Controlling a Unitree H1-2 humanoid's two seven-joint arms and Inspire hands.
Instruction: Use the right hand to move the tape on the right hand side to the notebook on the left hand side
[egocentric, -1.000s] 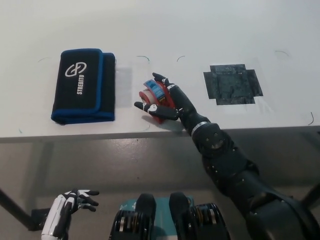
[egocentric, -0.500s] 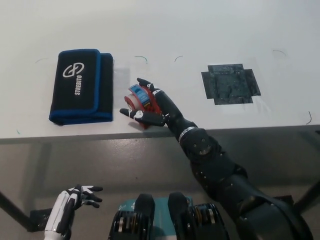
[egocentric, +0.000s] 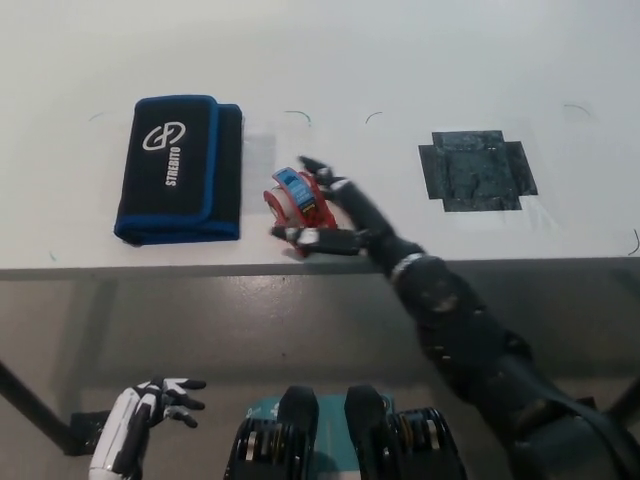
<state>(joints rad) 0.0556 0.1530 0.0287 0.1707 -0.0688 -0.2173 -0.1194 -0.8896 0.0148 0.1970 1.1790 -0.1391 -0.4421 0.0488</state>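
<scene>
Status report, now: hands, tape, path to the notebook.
Right hand open around tape, just right of notebook. Left hand idle below table edge, fingers apart. Nothing between tape and notebook.

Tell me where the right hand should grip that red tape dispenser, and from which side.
Around its red body, from the right, as the right hand is placed now: the tape dispenser sits between fingers above and below it, leaving its left side clear toward the black-and-blue notebook. The left hand hangs below the table.

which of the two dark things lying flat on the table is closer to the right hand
The black notebook with blue edging, just to the robot's left of the right hand around the red tape. The dark taped square lies farther off on the other side.
</scene>
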